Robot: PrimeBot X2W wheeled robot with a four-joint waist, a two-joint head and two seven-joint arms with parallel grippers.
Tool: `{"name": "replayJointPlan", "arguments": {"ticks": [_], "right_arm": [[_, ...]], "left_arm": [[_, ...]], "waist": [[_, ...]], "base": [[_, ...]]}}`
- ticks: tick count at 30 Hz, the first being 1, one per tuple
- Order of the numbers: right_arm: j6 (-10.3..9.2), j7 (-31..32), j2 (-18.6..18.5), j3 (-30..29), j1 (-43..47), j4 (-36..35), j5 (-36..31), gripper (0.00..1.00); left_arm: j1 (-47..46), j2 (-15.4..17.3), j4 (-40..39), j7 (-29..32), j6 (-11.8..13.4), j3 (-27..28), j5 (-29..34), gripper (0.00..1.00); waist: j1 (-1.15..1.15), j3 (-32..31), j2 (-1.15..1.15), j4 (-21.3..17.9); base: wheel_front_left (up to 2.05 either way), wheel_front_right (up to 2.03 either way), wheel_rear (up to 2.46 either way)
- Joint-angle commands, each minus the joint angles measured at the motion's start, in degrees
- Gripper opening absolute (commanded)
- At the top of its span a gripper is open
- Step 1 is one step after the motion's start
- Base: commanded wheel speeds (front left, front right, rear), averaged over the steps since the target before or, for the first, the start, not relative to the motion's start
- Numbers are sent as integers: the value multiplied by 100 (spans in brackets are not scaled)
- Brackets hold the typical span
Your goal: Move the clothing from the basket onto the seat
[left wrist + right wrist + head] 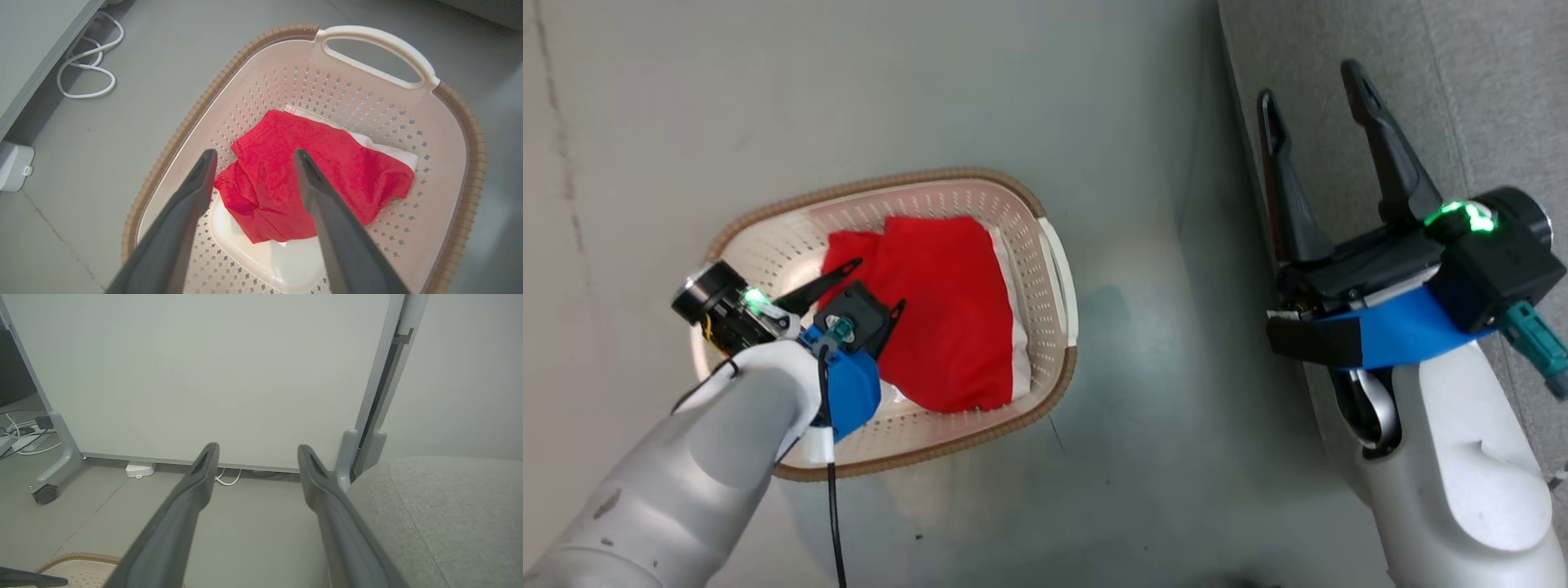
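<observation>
Locate the basket [792,237] on the floor [1013,82]. The clothing [947,318] lies inside the basket, a crumpled red heap with white fabric showing beneath it on the side nearest the white handle [380,41]. You see the left gripper [880,283] above the basket's interior, jaws spread wide and empty, pointing down at the red cloth. The right gripper [1308,82] is outside the basket, beyond the handle side, at the edge of the seat [1486,98]; its jaws stand wide apart and hold nothing. The seat stands beside the basket, floor between them.
</observation>
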Motion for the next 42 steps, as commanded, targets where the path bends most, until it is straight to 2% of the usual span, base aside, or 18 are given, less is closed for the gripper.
{"name": "replayJointPlan", "arguments": {"ticks": [1, 5, 10, 26, 39, 40, 42], "right_arm": [[1, -23, 34, 40, -223, -61, -20, 100], [1, -23, 48, 108, -443, -143, -41, 100], [1, -24, 55, 171, -643, -255, -49, 100], [1, -23, 68, 258, -865, -727, 8, 100], [1, -24, 68, 175, -748, -881, 52, 100], [1, -23, 68, 162, -746, -883, 50, 100], [1, -23, 69, 141, -741, -899, 35, 100]], "left_arm": [[-266, 51, 105, 72, -4, -252, -99, 100], [-600, 109, 346, 377, -4, -846, -243, 100], [-938, 190, 547, 666, -4, -1178, -403, 100], [-1740, 629, 690, 1395, -4, -1310, -261, 100], [-1835, 677, 723, 1851, 4, -1315, -281, 100], [-1821, 673, 705, 1886, 4, -1315, -275, 77], [-1808, 669, 653, 1926, 7, -1313, -263, 0]], "waist": [[-2, 495, 0, -206], [-2, 853, 0, -277], [-2, 1269, 0, -384], [-2, 2375, 0, -683], [-2, 2640, 0, -776], [-2, 2640, 0, -775], [-2, 2638, 0, -772]], "base": [[0, 0, 0], [0, 0, 0], [0, 0, 0], [0, 0, 0], [0, 0, 0], [0, 0, 0], [0, 0, 0]]}}
